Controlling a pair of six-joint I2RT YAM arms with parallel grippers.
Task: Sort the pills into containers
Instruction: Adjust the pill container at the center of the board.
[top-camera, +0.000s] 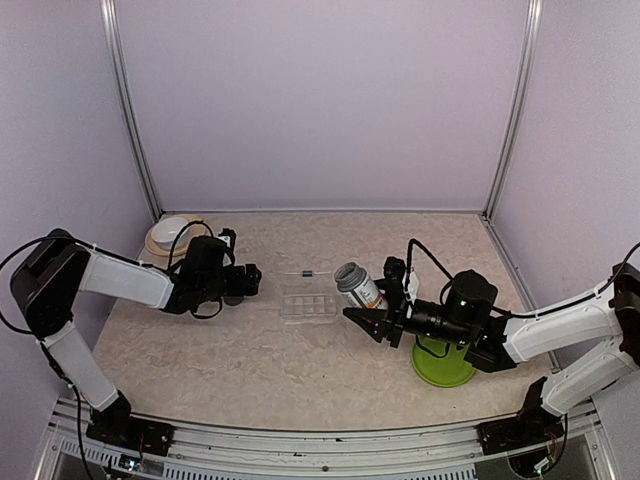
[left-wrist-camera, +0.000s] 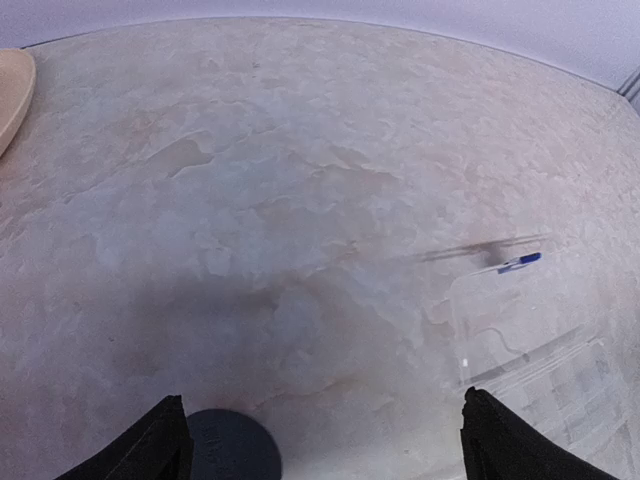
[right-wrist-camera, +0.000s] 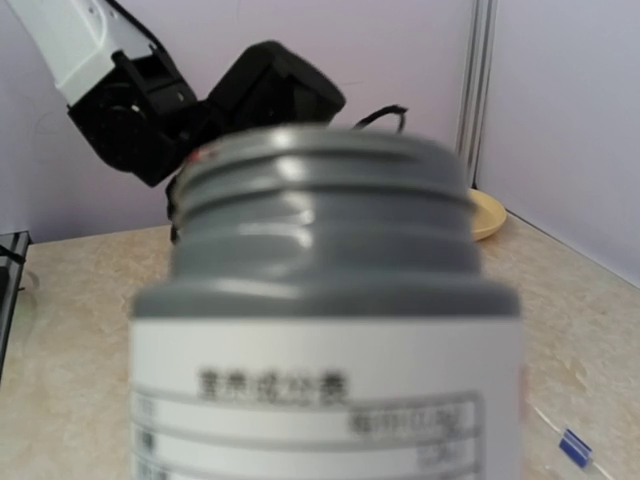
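Pill organiser box (top-camera: 308, 306): clear, compartmented, lying flat; probably light, thin-walled, slippery; take by outer rim.
Pills: too small to discern.
Grey-necked pill bottle (top-camera: 357, 285): just right of box, tilted, clamped in right gripper (top-camera: 378, 297).
Left gripper (top-camera: 243, 281): left of box; jaws wide, empty.

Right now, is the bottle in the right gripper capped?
No: the bottle in the right gripper shows bare grey screw threads at its neck, no cap over them.

Mottled beige bench (top-camera: 250, 370). Grey-necked bottle (top-camera: 358, 286), white-orange label. Clear compartment box (top-camera: 308, 306), blue mark (left-wrist-camera: 520, 263). Lime-green dish (top-camera: 443, 368). Cream bowl (top-camera: 165, 238).
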